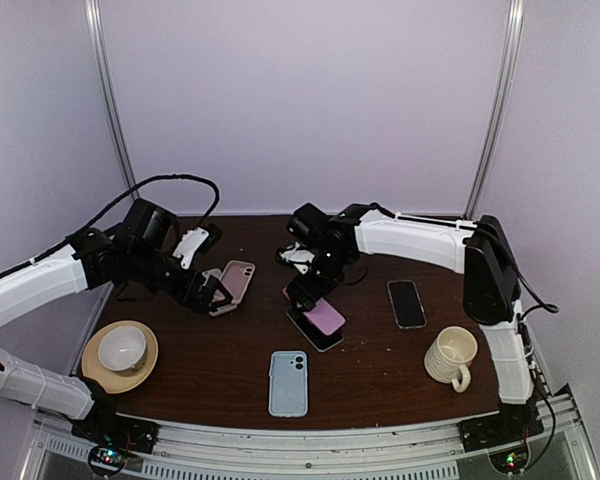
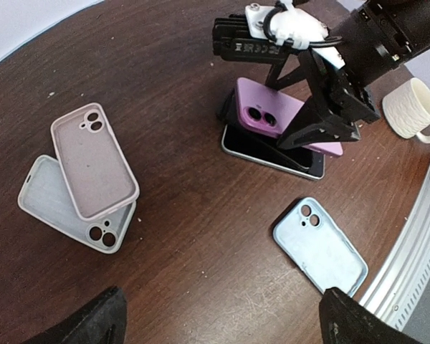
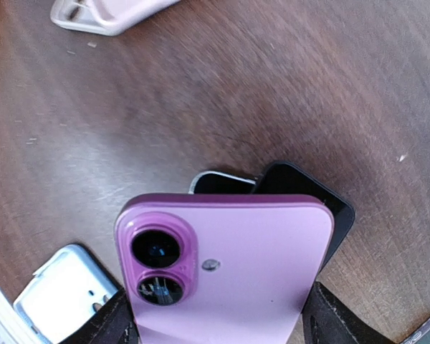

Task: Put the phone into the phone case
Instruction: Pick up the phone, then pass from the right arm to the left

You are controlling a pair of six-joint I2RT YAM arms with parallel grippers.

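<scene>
I read the right tool (image 3: 218,326) clamped on the purple phone (image 3: 229,265), tilted just above a dark slab (image 2: 269,153) on the desk (image 2: 193,236) — long axes roughly parallel — left tool (image 1: 213,293) spread wide, farther off, over the pale cases (image 2: 93,161).

purple phone (image 3: 244,265) fills the lower frame, back up, twin lenses at left, clamped by its long edges in the right pincer (image 3: 215,326). dark flat piece (image 3: 308,197) lies on the brown desk (image 3: 272,86), partly hidden under it. pale blue case (image 3: 61,294) lower left; pinkish case (image 3: 107,11) at top edge.
</scene>
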